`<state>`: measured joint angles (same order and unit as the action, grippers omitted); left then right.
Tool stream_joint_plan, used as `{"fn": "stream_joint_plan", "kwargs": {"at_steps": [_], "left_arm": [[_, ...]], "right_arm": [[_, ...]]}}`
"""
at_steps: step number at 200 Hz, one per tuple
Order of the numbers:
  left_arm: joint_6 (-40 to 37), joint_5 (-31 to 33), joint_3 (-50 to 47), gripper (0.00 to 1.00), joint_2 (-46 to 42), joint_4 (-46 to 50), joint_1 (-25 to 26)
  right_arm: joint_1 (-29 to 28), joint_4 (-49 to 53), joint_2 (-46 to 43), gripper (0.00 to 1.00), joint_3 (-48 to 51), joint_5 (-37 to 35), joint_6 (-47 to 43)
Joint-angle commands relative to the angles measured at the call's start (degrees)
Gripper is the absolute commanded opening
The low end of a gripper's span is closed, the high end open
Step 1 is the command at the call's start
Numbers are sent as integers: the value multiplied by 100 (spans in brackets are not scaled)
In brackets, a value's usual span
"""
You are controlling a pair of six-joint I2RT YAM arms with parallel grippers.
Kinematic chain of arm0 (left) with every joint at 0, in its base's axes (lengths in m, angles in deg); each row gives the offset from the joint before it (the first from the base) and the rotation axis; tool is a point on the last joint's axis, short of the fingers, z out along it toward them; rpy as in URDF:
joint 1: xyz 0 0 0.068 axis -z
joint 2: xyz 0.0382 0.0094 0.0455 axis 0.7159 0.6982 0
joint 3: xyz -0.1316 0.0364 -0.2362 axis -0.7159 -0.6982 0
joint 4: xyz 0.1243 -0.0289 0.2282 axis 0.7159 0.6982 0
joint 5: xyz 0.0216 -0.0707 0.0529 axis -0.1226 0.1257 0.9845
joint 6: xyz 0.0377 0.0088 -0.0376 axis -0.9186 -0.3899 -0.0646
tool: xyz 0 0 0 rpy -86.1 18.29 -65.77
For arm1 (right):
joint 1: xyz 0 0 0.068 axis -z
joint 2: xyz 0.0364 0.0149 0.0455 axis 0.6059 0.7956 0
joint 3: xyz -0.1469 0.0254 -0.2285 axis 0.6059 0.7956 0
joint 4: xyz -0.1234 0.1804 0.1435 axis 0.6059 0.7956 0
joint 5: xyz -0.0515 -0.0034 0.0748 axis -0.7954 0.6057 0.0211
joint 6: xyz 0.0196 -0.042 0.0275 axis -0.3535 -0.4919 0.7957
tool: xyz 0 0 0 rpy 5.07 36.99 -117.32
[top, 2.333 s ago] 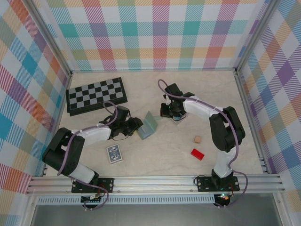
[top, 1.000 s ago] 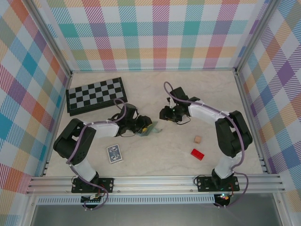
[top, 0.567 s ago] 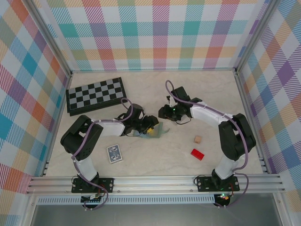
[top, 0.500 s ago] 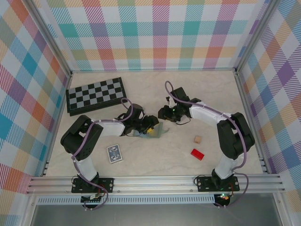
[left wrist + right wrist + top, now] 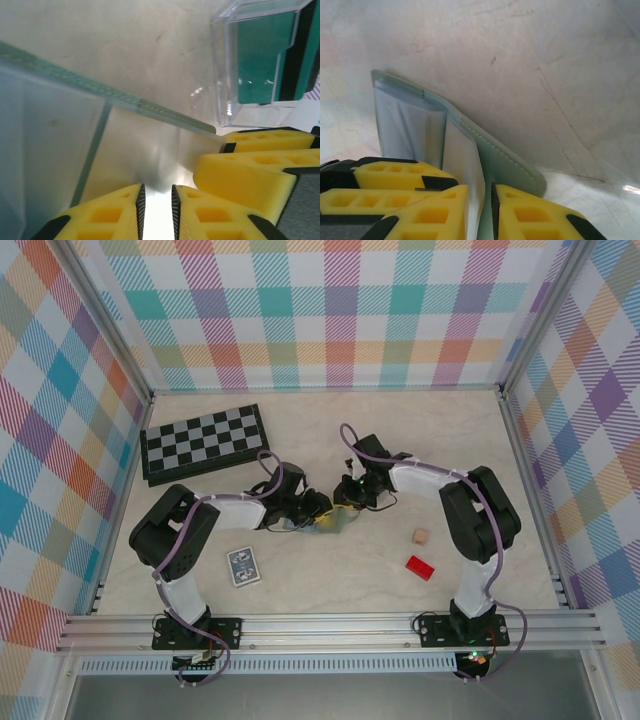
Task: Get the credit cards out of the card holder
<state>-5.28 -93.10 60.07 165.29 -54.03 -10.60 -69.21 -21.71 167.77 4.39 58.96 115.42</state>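
Top external: card holder [image 5: 342, 520] mostly hidden.

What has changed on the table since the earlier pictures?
The right gripper moved toward the front of the table and the left gripper moved right; both are now at the card holder, which tipped down from upright. The chessboard, card pack, red block and small wooden block stayed put.

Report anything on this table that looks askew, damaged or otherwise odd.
The soft grey-green bifold wallet is not lying flat. In mid-table it looks lifted and splayed open, flanked by the left end effector and the right end effector. Its clear inner sleeve curls away from the cover. Nothing looks spilled or broken.
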Motion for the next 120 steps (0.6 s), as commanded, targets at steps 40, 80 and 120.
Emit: {"fn": "stream_joint_plan", "kwargs": {"at_steps": [40, 80, 120], "left_arm": [[-764, 1024, 248, 23, -1053, 2156, -277], [-993, 1308, 239, 30, -1327, 2759, -574], [-1028, 1414, 269, 38, -1168, 3062, -611]], "right_arm": [[-69, 441, 307, 19, -245, -329, -149], [-69, 458, 481, 19, -363, -342, -212], [-69, 500, 666, 19, -543, -306, -314]]}}
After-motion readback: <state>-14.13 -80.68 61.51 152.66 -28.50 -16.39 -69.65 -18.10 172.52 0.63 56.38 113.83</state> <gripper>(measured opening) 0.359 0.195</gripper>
